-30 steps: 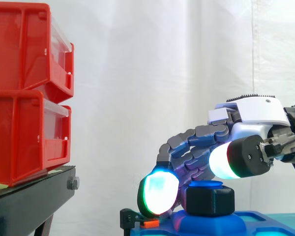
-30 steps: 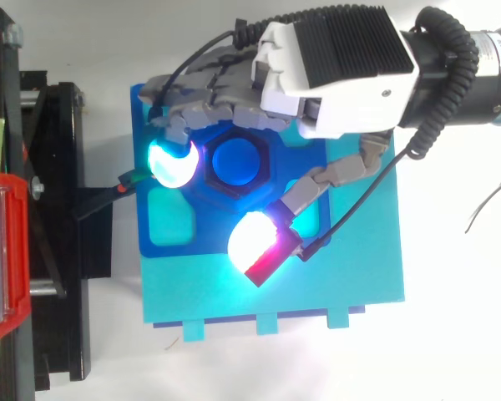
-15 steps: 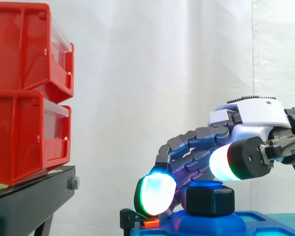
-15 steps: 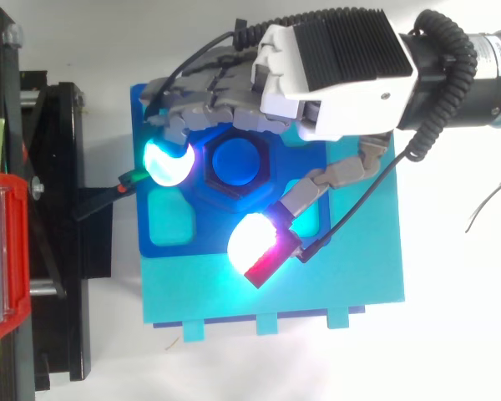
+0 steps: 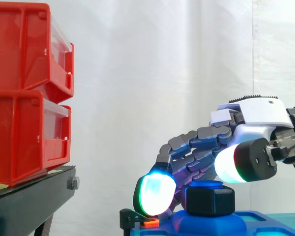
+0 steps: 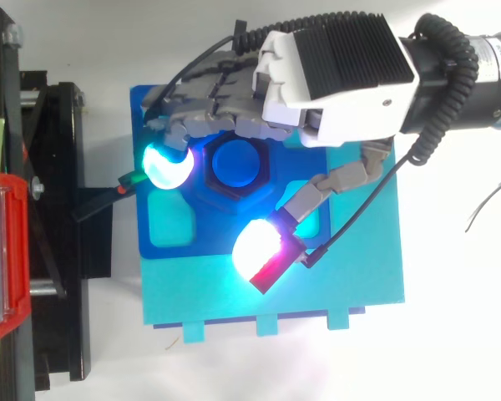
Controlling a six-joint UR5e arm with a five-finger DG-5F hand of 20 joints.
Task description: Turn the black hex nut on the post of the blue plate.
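Robot hand: you have the robot hand (image 6: pixel 342 75) over the right and far part of the plate. Its fingers (image 6: pixel 204 100) are curled round the nut's far and left sides, and its thumb (image 6: pixel 334 180) reaches round the nut's right side to the near side.
Grip: open around the black hex nut. You cannot tell whether the thumb's white-and-red pad (image 5: pixel 228 164) touches it; in the side view that pad sits higher than the nut.
Cyan pad: the glowing cyan fingertip (image 6: pixel 169 167) lies just beside the nut's left corner.
Nut: the black hexagonal plastic nut (image 5: pixel 210 199) sits upright on the round blue post (image 6: pixel 234 160), whose top shows through it.
Plate: the dark blue plate (image 6: pixel 209 238) lies flat on a lighter turquoise board (image 6: pixel 342 292) on the white worktop (image 6: pixel 451 317).
Surroundings: stacked red plastic bins (image 5: pixel 24 88) on a black stand (image 5: pixel 29 201) are at the left, well apart from the nut.
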